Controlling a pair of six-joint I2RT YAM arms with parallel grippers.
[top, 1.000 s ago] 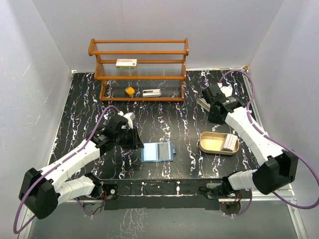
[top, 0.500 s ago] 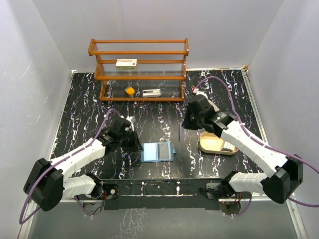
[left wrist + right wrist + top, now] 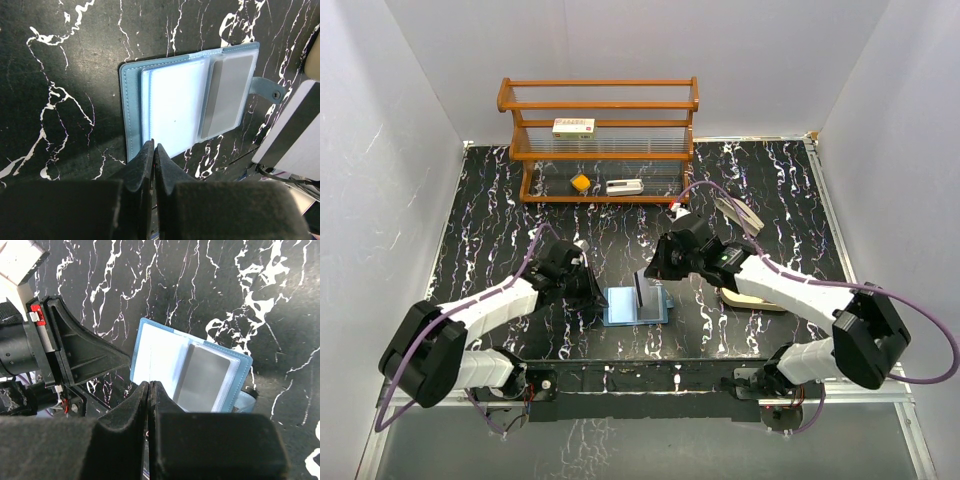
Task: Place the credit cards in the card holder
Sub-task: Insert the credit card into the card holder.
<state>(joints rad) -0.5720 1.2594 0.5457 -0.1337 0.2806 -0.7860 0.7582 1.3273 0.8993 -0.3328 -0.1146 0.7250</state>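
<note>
Lying open, card holder (image 3: pixel 620 306) long axis crosswise; right hand (image 3: pixel 648 273) pinching card (image 3: pixel 640 291), apparently upright; left hand (image 3: pixel 599 295) closed.

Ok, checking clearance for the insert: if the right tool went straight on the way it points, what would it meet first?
Likely the open card holder: the right tool, shut on a credit card, points at its pocket pages; depth is unclear.

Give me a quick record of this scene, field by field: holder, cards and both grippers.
Card holder: open, lying flat
Slotted card: grey, in one pocket
Left gripper: shut at the holder's left edge; whether it pinches a sleeve is unclear
Right gripper: shut on a striped credit card, held on edge over the holder
</note>
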